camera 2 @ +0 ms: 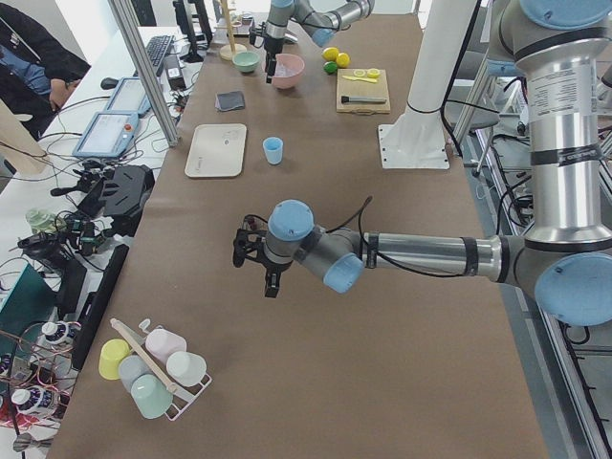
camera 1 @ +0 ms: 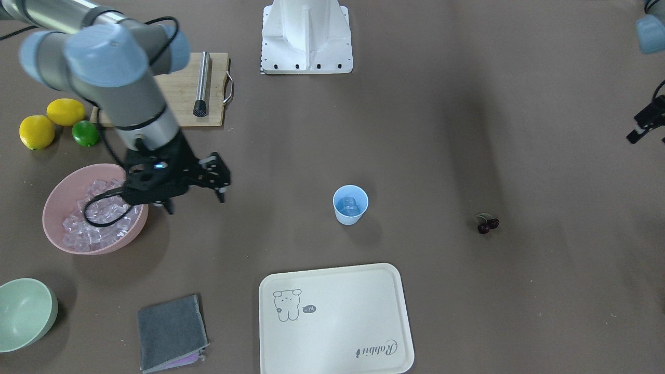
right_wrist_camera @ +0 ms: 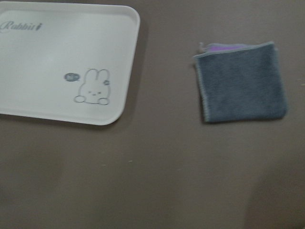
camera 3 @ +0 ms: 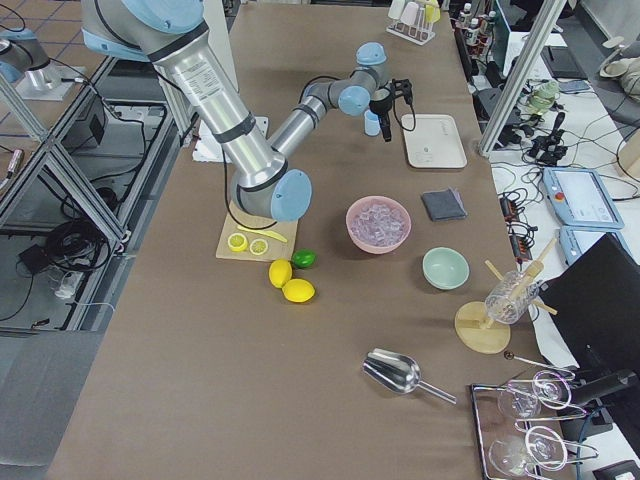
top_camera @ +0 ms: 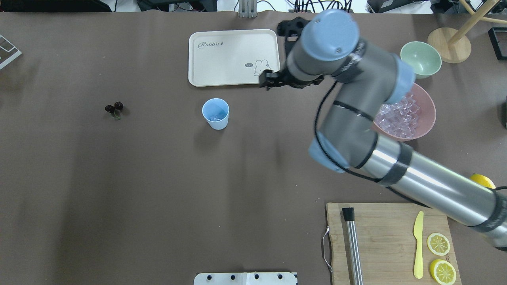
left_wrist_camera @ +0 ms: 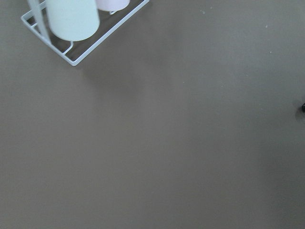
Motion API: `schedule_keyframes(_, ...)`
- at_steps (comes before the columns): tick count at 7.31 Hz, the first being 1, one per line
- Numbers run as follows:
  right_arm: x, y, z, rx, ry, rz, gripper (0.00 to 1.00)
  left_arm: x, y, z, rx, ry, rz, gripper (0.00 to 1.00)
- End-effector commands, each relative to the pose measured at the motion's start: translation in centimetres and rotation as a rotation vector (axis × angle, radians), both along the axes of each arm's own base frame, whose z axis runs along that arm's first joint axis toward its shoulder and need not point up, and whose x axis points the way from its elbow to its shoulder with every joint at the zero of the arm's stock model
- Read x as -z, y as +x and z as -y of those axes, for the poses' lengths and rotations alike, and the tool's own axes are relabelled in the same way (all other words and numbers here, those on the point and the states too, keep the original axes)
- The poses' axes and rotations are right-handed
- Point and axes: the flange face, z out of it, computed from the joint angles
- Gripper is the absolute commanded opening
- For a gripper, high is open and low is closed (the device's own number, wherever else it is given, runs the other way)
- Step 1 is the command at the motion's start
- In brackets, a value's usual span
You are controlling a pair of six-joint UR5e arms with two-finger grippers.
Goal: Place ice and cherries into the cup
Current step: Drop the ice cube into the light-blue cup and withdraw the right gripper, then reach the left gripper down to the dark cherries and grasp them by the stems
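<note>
The light-blue cup (camera 1: 350, 205) stands upright mid-table, also in the overhead view (top_camera: 216, 114), with a clear ice cube (camera 1: 349, 203) inside. More ice (camera 1: 98, 218) fills the pink bowl (camera 1: 57, 234). The dark cherries (camera 1: 487, 223) lie alone on the table, also in the overhead view (top_camera: 114, 107). My right gripper (camera 1: 196, 203) hangs open and empty just beside the pink bowl, between it and the cup. My left gripper (camera 1: 641, 127) is only partly in view at the frame's edge, well away from the cherries; its jaws stand open.
A cream tray (camera 1: 337, 322) lies beyond the cup, with a grey cloth (camera 1: 171, 332) and a pale green bowl (camera 1: 23, 314) further along. Two lemons and a lime (camera 1: 84, 133) sit by a cutting board (camera 1: 176, 93) with a steel muddler (camera 1: 202, 83).
</note>
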Motion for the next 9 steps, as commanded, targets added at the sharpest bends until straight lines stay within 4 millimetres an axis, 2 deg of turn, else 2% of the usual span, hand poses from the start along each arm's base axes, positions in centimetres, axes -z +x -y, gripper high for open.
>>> schedule_keyframes(1, -8.7, 15.0, 4.4, 0.077, 0.029, -0.025, 0.99, 6.8, 11.2, 8.7, 0.006, -0.013, -0.032, 0.98)
schedule_keyframes(3, -16.0, 24.3, 7.0, 0.101, 0.056, -0.08, 0.99, 14.0, 15.2, 14.5, 0.017, 0.039, -0.034, 0.98)
schedule_keyframes(4, -20.0, 28.7, 6.7, 0.059, -0.004, -0.087, 0.99, 18.3, 19.8, 15.1, -0.013, 0.008, -0.031, 0.98)
schedule_keyframes(5, -24.4, 32.1, 5.7, 0.049, -0.002, -0.11, 0.99, 21.5, 24.0, 15.5, -0.016, 0.043, -0.005, 0.98)
schedule_keyframes(6, -30.7, 35.6, 3.4, 0.033, -0.071, -0.119, 0.99, 20.8, 26.6, 15.1, -0.037, 0.047, 0.023, 0.98)
schedule_keyframes(7, -37.1, 38.7, 0.3, 0.079, -0.095, -0.136, 0.99, 20.8, 27.8, 14.3, -0.063, 0.046, 0.017, 0.98)
schedule_keyframes(8, -43.1, 40.3, -4.3, 0.105, -0.154, -0.151, 0.99, 20.0, 30.1, 12.8, -0.102, 0.063, 0.016, 0.98)
schedule_keyframes(9, -42.6, 43.4, -5.3, 0.042, -0.151, -0.134, 0.99, 20.5, 30.6, 12.4, -0.115, 0.064, 0.005, 0.98)
